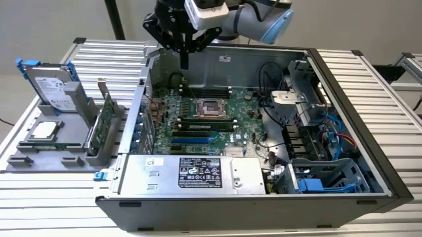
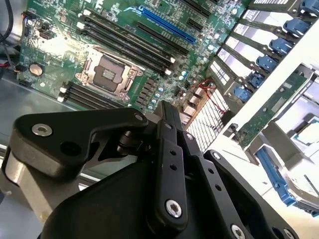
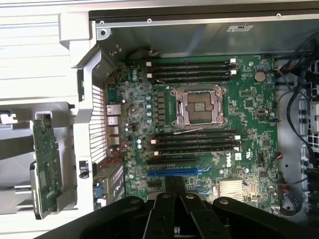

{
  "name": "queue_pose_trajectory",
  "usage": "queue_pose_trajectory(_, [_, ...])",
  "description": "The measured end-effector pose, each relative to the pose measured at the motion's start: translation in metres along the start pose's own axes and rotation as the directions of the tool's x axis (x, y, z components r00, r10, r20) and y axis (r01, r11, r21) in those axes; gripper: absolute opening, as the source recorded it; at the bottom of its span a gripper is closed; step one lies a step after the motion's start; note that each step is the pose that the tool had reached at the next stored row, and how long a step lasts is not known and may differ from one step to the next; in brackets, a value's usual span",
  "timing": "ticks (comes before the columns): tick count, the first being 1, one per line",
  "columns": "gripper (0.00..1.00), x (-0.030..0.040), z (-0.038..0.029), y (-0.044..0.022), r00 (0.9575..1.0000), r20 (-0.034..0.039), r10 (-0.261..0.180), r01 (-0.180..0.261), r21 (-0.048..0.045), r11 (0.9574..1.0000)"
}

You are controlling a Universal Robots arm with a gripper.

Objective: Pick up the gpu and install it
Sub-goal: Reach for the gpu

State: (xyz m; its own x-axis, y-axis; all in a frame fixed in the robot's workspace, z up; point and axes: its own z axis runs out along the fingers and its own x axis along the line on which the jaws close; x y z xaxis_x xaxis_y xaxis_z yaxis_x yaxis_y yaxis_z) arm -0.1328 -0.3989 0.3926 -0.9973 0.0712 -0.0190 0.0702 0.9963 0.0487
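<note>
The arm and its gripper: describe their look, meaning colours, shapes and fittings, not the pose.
In the exterior view the arm is a rounded silver-grey tube with a light blue joint cap, and a pale boxy unit sits at its wrist. The gripper is matt black: in both wrist views it shows as flat bars linked by silver pins and screws, narrowing to slim straight fingers.

Exterior view: high, angled down on whole case (image 1: 218, 207). Both wrist views: close above mobo (image 3: 249, 129), past gripper (image 3: 174, 185); mobo shared w/ all.

Unreadable label (image 1: 201, 173) on power supply (image 1: 151, 180)
</note>
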Motion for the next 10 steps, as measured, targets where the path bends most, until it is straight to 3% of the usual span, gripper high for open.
queue_pose_trajectory(10, [0.0, 0.0106, -0.0002, -0.0014, 1.0, 0.0, 0.0, 0.0, -0.0001, 1.0])
